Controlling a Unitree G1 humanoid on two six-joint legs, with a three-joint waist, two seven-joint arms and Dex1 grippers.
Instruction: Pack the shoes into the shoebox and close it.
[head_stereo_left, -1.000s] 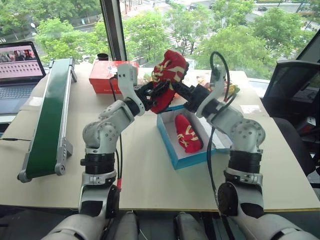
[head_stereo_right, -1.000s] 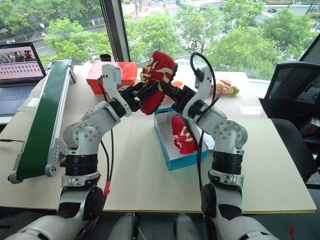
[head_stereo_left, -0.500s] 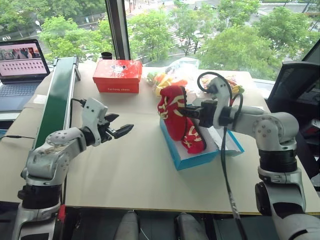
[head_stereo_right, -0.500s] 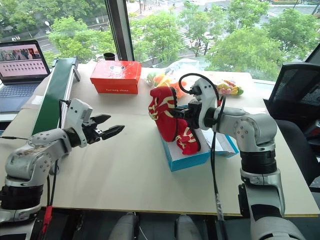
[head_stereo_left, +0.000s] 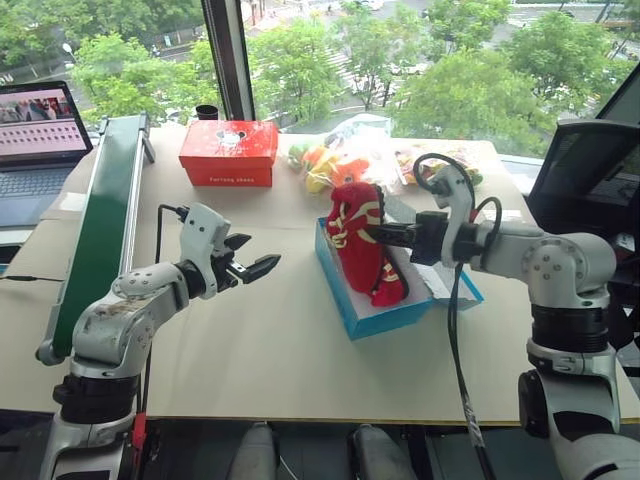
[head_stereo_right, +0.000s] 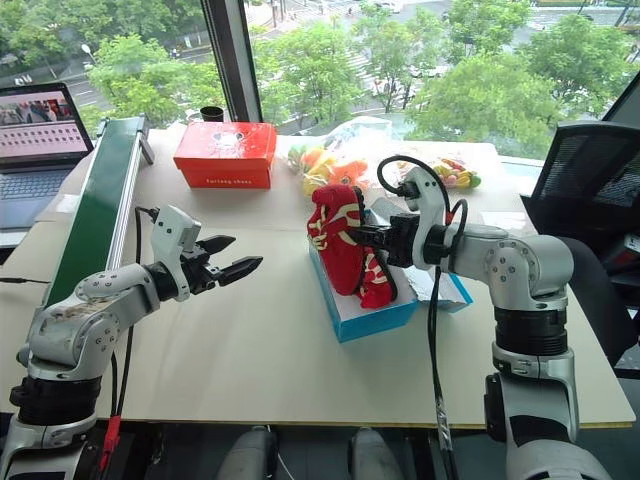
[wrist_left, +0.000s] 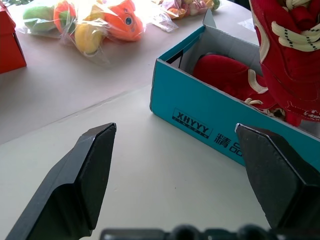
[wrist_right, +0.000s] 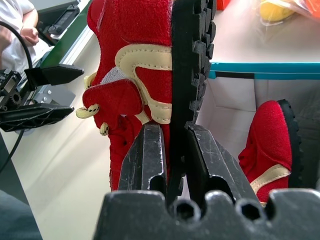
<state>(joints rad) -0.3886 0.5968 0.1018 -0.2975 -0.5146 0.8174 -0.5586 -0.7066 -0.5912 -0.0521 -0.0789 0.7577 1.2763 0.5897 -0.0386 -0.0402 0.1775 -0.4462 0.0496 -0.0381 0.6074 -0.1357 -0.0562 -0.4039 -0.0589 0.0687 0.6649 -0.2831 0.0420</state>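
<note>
Beige table (head_stereo_left: 300, 350) carries everything, with the blue shoebox (head_stereo_left: 375, 310) as its landmark near the middle. Left of the shoebox runs a green conveyor (head_stereo_left: 100, 230); behind it sit a red box (head_stereo_left: 228, 153) and bagged toys (head_stereo_left: 330, 165). Inside the shoebox lies one red shoe (wrist_left: 225, 75). Over the shoebox's near-left part, the second shoe (head_stereo_left: 352, 235) stands on end, its black sole pinched by the right gripper (wrist_right: 172, 150). Left gripper (head_stereo_left: 262, 268) hangs left of the shoebox, fingers spread, holding nothing.
</note>
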